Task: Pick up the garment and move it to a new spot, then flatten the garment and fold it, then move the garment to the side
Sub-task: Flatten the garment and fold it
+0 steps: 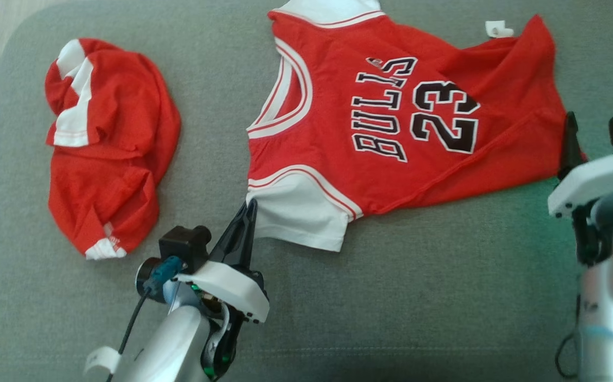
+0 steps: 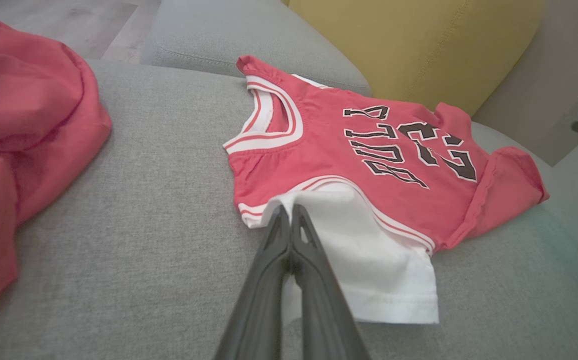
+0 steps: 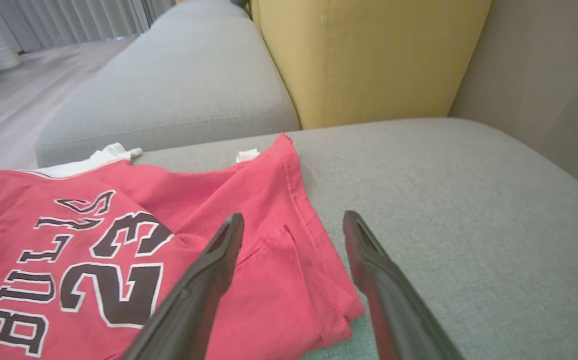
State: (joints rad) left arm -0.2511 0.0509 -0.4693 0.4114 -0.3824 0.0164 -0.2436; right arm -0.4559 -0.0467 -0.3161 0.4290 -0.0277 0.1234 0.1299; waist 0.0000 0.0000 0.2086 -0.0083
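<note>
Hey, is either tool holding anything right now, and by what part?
The left tool is shut on the jersey, pinching the edge of its white sleeve. The right tool is open, holding nothing.

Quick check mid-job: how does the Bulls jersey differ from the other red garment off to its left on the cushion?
The jersey lies spread out, with its lettering and number showing; the crumpled garment is bunched in a heap, with no print visible. The left tool is shut on the jersey's white sleeve; the crumpled garment lies apart from it, untouched. Both are red with white trim and lie on the grey cushion.
</note>
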